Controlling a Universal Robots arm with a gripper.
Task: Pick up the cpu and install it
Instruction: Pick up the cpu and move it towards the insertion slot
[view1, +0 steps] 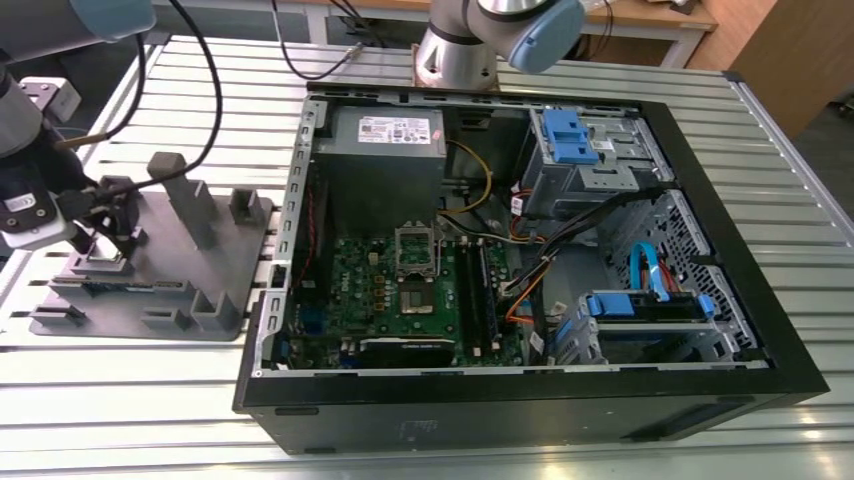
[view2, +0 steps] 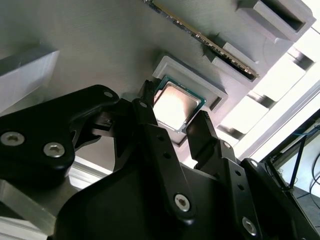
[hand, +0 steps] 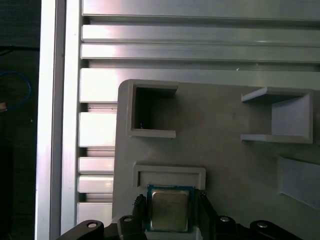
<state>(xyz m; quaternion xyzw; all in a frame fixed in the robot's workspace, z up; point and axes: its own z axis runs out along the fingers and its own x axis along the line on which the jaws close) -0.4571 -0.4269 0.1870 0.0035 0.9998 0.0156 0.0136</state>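
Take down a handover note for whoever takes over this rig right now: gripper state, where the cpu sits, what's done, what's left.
Gripper: low over the grey tray, right at the cpu; I cannot tell whether it has a grip on it.
Cpu: appears to lie flat in its nest on the tray.
Done: gripper is positioned at the cpu.
Left: the pick-up is not confirmed, and the cpu is not yet installed on the motherboard in the open computer case.

One cpu (view2: 175, 106), one tray (view1: 234, 262), one memory stick (view2: 200, 37), one case (view1: 534, 410), one power supply (view1: 387, 135).
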